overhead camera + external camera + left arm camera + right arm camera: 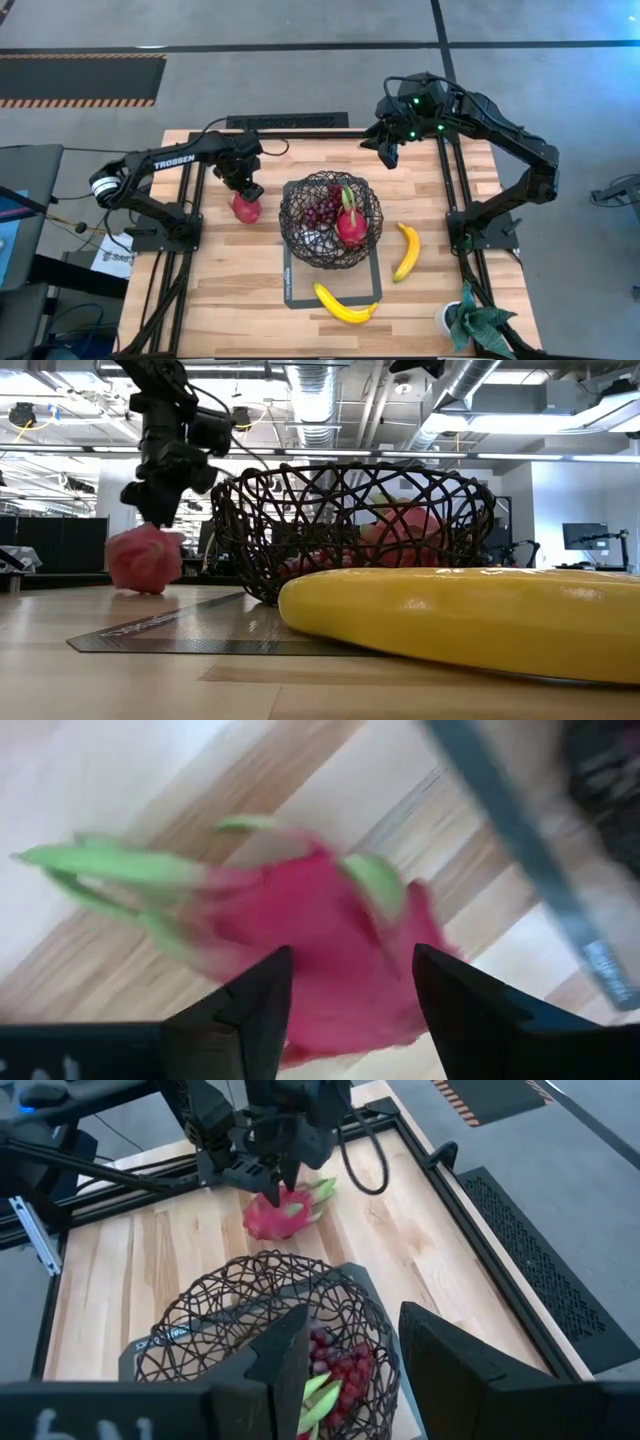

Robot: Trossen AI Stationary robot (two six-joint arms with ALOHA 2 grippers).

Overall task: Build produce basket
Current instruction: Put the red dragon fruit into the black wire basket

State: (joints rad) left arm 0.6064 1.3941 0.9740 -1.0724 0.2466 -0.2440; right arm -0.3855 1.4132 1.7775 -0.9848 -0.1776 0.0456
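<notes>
The wire basket [330, 220] is sitting mid-table, holding grapes [320, 212] and one dragon fruit [351, 226]. Only overhead are both bananas [406, 251] showing beside it on the table. The left gripper [250, 193] is above the second dragon fruit [330, 940], fingers part open, as its wrist camera shows. The right gripper [345, 1350] is hovering open above the basket.

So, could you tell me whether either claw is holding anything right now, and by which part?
The left claw is above the dragon fruit on the table, fingers open but not around its body, not visibly gripping. The right claw holds nothing.
</notes>
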